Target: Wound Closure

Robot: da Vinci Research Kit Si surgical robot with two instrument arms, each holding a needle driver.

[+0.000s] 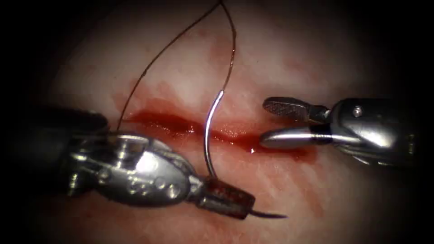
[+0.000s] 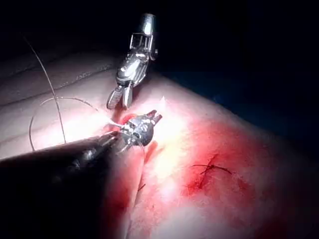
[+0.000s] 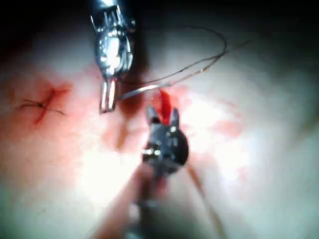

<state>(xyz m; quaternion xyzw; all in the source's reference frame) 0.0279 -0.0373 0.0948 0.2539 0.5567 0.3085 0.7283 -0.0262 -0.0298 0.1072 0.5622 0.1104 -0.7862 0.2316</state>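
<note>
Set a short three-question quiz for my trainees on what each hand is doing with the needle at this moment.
1. True or false: the right hand is shut on the needle.
2. Where along the needle does the left hand grip it? A. near its point. B. at mid-curve. C. at its blunt end.
3. Fill in: the needle is ___ the tissue (in / out of).

Key: 1 false, the right hand is open and holds nothing. 2 A, the point sticks out just past the shut hand. 3 out of.
</note>
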